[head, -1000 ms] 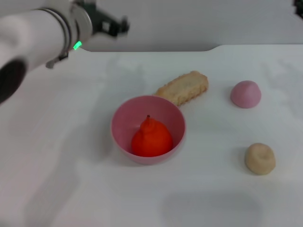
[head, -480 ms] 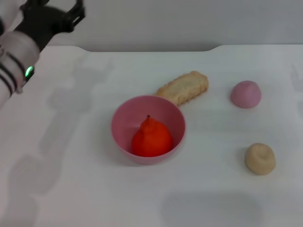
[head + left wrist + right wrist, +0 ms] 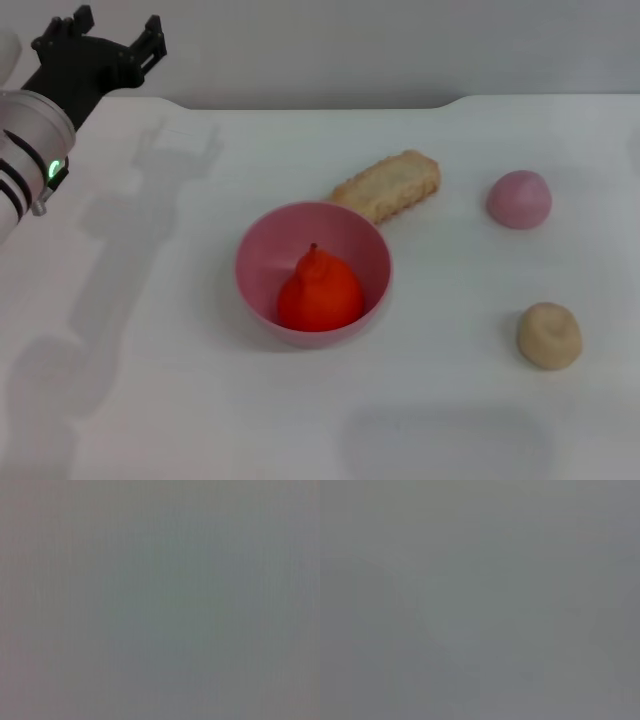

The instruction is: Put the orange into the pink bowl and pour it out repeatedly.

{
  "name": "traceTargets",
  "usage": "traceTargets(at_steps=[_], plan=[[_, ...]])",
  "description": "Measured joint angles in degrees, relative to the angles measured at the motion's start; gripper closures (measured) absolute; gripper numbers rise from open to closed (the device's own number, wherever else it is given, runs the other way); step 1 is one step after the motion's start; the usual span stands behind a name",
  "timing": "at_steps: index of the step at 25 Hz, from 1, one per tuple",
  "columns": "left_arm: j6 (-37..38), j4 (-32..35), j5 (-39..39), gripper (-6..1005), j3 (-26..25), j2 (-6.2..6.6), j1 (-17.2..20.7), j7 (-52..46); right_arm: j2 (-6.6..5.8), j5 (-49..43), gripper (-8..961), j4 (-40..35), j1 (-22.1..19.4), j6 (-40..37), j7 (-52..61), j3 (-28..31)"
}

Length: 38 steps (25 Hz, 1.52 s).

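Observation:
In the head view the orange lies inside the pink bowl (image 3: 262, 243), which stands upright near the middle of the white table. My left gripper (image 3: 112, 35) is raised at the far left corner, well away from the bowl, open with nothing between its fingers. The right gripper does not show in any view. Both wrist views are plain grey and show nothing.
A tan biscuit-like bar (image 3: 388, 186) lies just behind the bowl, touching or nearly touching its rim. A small mauve-pink dome (image 3: 519, 198) sits at the right, and a small tan lump (image 3: 549, 335) lies nearer the front right. The table's back edge (image 3: 320, 103) runs behind them.
My left arm has swung away to the left and back, from above the table's left-centre to the far left corner. The bowl and orange have not moved.

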Motion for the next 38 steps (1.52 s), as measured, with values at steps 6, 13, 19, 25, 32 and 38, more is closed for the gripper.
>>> traceTargets(at_steps=[6, 13, 19, 25, 32, 38], plan=[[-1.41, -0.63, 0.00, 185, 0.61, 0.07, -1.23, 0.01, 0.27, -6.50, 455, 6.76, 3.01, 4.14, 7.58, 7.83], [-1.24, -1.82, 0.00, 185, 0.84, -0.01, -2.23, -0.03, 1.14, -4.71, 455, 6.95, 3.91, 9.62, -8.21, 9.64], [-1.05, -4.52, -0.03, 184, 1.90, -0.16, -3.70, -0.91, 1.06, 1.22, 456, 8.08, 5.77, 8.55, -20.56, 7.85], [-0.71, -5.13, -0.06, 184, 2.59, -0.18, -3.88, -1.41, 1.05, 0.85, 456, 5.34, 6.91, 6.07, -24.64, 6.70], [3.54, -6.51, -0.19, 184, 3.22, -0.21, -3.47, -1.49, 1.05, 1.10, 456, 1.38, 8.78, 2.01, -28.45, 2.10], [8.54, -8.88, -4.15, 185, 2.71, -0.20, -3.58, -1.49, 1.01, 0.78, 457, 0.79, 10.55, -2.33, -28.78, -2.24]])
